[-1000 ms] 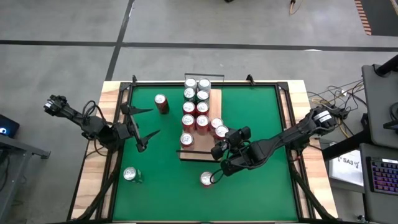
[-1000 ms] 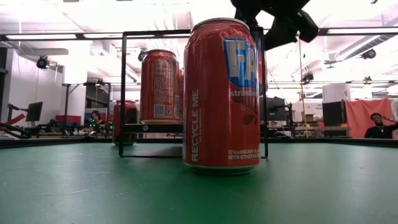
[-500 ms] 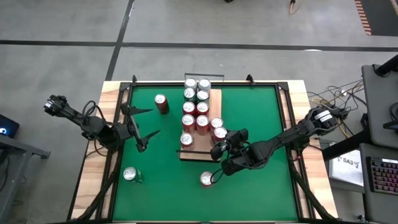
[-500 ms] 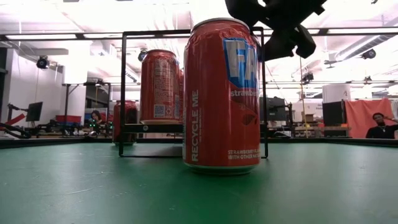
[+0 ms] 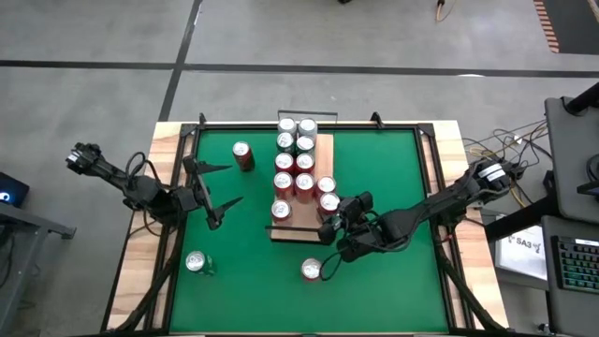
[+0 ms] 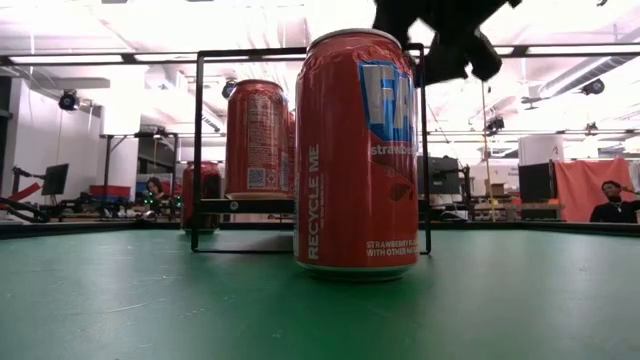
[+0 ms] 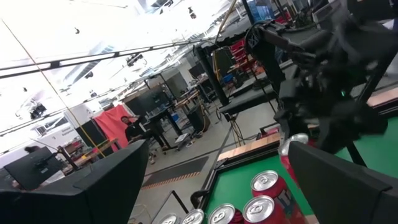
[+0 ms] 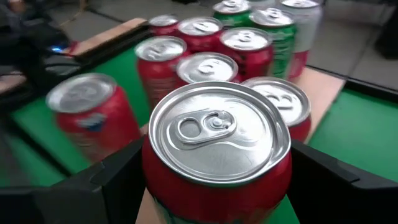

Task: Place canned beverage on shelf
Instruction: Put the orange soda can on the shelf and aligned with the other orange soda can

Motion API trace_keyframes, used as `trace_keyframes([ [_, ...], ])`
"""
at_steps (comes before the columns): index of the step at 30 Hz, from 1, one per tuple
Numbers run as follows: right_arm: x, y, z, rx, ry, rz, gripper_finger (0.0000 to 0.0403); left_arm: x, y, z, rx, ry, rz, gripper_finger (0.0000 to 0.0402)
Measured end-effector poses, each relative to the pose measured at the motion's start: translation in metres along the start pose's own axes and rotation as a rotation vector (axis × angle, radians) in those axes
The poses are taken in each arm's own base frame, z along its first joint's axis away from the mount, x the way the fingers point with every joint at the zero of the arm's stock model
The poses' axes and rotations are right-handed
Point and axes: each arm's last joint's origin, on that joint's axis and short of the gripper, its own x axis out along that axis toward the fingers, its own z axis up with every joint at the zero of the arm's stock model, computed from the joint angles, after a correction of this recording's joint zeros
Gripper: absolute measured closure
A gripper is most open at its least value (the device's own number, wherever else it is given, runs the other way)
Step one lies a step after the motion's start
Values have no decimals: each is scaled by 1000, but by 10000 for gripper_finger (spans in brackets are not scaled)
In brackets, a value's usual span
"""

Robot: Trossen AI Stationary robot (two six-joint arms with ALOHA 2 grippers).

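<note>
My right tool (image 5: 328, 227) at shelf (image 5: 301, 231) near end, fingers either side of red can (image 8: 216, 149), pinching it; can over board's right edge, just beside other cans (image 5: 296, 159) standing in rows there; whether it rests on board, cannot tell; my left tool (image 5: 213, 183) waits spread wide at table (image 5: 393, 178) left side; loose red can (image 6: 357, 155) stands on green mat.

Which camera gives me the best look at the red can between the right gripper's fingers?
Right wrist view: the red aluminium can fills the picture, right gripper fingers either side. High view shows only its small top on the pale wooden shelf. Low view hides it; left wrist barely shows it.
</note>
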Motion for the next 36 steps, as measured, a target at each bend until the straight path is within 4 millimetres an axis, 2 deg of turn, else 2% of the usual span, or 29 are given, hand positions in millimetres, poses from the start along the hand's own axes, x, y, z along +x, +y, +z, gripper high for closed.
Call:
trace_keyframes([
  [4, -13, -6, 21, 1, 55, 90, 103, 0, 0, 0, 3, 1, -1, 31],
  [12, -34, -32, 40, -149, 81, 142, 103, 0, -1, 0, 4, 1, -1, 31],
  [18, -30, -53, 19, -160, 60, 168, 103, 0, -1, 0, 4, 1, -1, 31],
  [24, -19, -61, -10, -165, -36, 293, 103, 1, -1, 0, 10, 2, -3, 31],
  [29, -14, -68, -26, -152, -77, 342, 103, 1, -1, -1, 12, 5, -1, 31],
  [36, -8, -72, -32, -151, -84, 329, 103, 3, -3, -1, 23, 11, -4, 31],
])
